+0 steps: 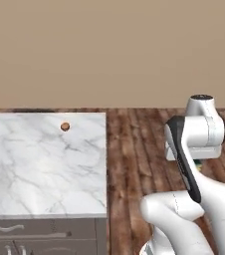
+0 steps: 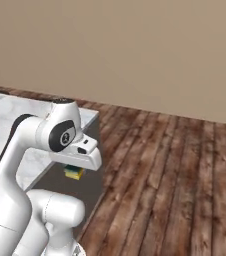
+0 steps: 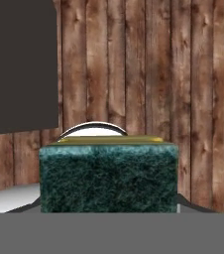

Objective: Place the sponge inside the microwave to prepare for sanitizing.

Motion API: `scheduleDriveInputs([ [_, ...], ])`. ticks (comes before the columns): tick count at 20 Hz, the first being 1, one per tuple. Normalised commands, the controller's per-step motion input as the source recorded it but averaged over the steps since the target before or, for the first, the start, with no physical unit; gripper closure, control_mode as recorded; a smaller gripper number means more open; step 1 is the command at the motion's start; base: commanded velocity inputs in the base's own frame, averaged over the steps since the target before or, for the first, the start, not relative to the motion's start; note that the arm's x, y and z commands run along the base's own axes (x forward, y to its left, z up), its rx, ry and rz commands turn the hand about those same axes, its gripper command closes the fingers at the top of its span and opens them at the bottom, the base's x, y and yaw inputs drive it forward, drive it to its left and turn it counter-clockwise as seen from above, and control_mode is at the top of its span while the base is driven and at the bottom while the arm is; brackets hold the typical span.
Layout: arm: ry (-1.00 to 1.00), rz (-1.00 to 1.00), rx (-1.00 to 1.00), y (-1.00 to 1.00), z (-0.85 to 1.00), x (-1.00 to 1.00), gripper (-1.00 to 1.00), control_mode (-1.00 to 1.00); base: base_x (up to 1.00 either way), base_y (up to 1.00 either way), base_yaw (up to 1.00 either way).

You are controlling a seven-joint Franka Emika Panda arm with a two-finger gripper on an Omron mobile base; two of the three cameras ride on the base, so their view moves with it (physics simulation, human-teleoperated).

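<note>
The sponge (image 3: 108, 176) sits right in front of the hand camera, its dark green scrub face toward the lens and a thin yellow edge on top. In the right base view the sponge (image 2: 74, 173) hangs under the white hand, above the wooden floor beside the counter's end. My gripper (image 2: 75, 169) points down and is shut on the sponge, which hides its fingertips. The microwave is out of view.
A white marble counter (image 1: 35, 164) with grey drawers (image 1: 35, 234) stands to the left, and a small brown round thing (image 1: 65, 126) lies near its far edge. The counter's dark side panel (image 3: 20, 64) is close to the hand. Wooden floor (image 2: 175, 175) stretches right to a tan wall.
</note>
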Motion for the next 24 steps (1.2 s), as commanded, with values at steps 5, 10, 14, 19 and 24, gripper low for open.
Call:
scheduleDriveInputs([
  [5, 0.00, 0.00, 0.00, 0.00, 0.00, 0.00, 1.00, 1.00, 0.88, 0.00, -0.55],
  [10, 0.00, 0.00, 0.00, 0.00, 0.00, 0.00, 1.00, 1.00, 1.00, -0.23, -0.50],
  [14, 0.00, 0.00, 0.00, 0.00, 0.00, 0.00, 1.00, 1.00, 1.00, -0.45, -0.44],
  [19, 0.00, 0.00, 0.00, 0.00, 0.00, 0.00, 1.00, 1.00, 0.57, -0.88, -0.29],
  [24, 0.00, 0.00, 0.00, 0.00, 0.00, 0.00, 1.00, 1.00, 0.24, -1.00, -0.21],
])
